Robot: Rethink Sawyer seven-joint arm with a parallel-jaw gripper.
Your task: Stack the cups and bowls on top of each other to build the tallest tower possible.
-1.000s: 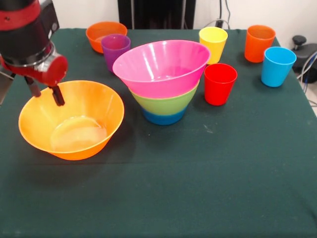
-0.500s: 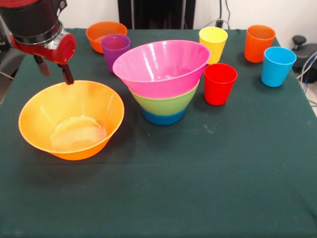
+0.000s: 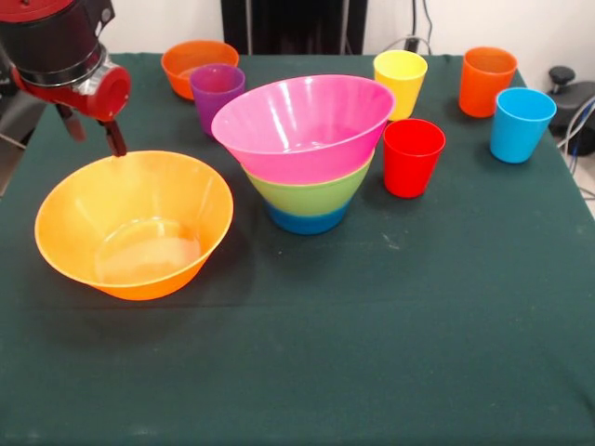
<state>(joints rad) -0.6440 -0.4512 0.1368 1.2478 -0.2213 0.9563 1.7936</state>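
- Tower [image 3: 307,158]: you see it at centre frame, slightly above middle. Three bowls nest there: blue bowl [image 3: 308,222] at the base, green bowl [image 3: 311,194] over it, pink bowl [image 3: 302,125] on top with its rim tilted down toward the left.
- Large orange bowl [image 3: 133,223]: lower left of the tower, standing apart from it on the green tablecloth [image 3: 372,353], upright and empty.
- Gripper [image 3: 91,130]: upper left of the frame, just above the far rim of the large orange bowl. Its two dark fingers [image 3: 115,139] are spread apart, holding nothing; one tip is at the bowl's rim, and you cannot tell whether it touches.
- Small orange bowl [image 3: 198,64]: top of frame, left of centre, with the purple cup [image 3: 217,95] just in front of it.
- Yellow cup [image 3: 400,82]: behind the tower's right side.
- Red cup [image 3: 413,156]: just beside the tower on the right, not clearly touching.
- Orange cup [image 3: 487,81] and light blue cup [image 3: 521,124]: upper right, near each other.
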